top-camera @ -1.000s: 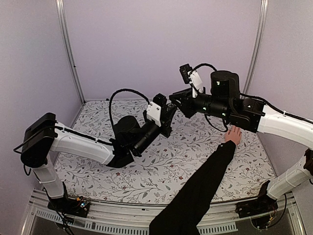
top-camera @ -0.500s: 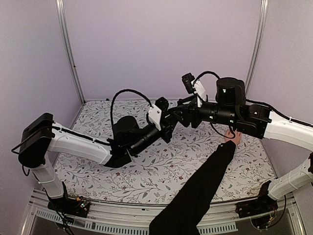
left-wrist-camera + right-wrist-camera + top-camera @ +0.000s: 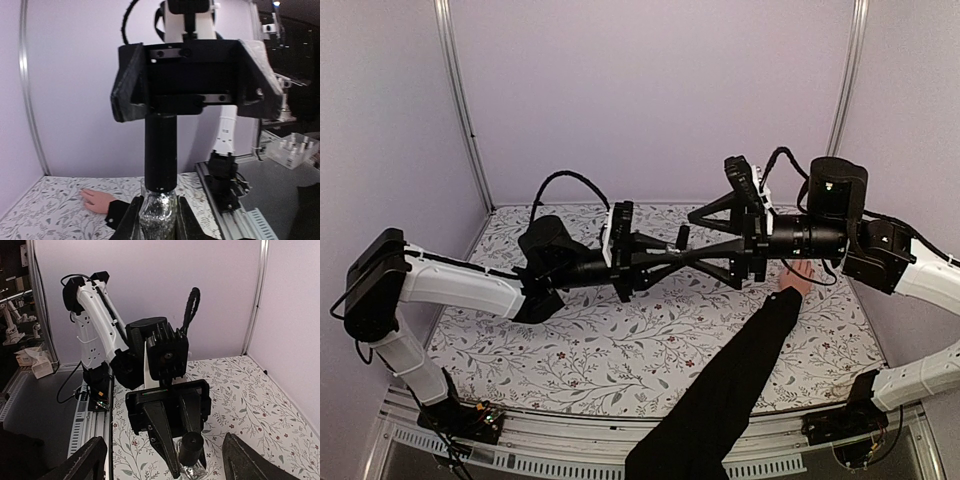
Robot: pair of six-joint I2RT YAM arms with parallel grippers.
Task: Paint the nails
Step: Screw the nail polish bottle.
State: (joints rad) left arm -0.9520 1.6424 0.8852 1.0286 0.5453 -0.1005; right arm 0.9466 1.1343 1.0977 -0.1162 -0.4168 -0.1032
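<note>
My left gripper is shut on a small glitter-filled bottle whose long black cap points up in front of my right gripper. In the top view the left gripper and right gripper meet nose to nose above the table, with the cap between the right fingers. The right gripper stands wide open, apart from the cap. A bare hand in a long black sleeve lies flat on the table. Its nails are too small to make out on the fingers.
The floral tablecloth covers the table between purple walls. The sleeved arm crosses the table's right front. The right arm's body hangs over the hand's fingertips. Metal frame posts stand at the back corners.
The right gripper has opened wide and turned level toward the left one. The left arm has swung the bottle toward the table's front, bringing its cap between the right fingers. The hand stayed put.
</note>
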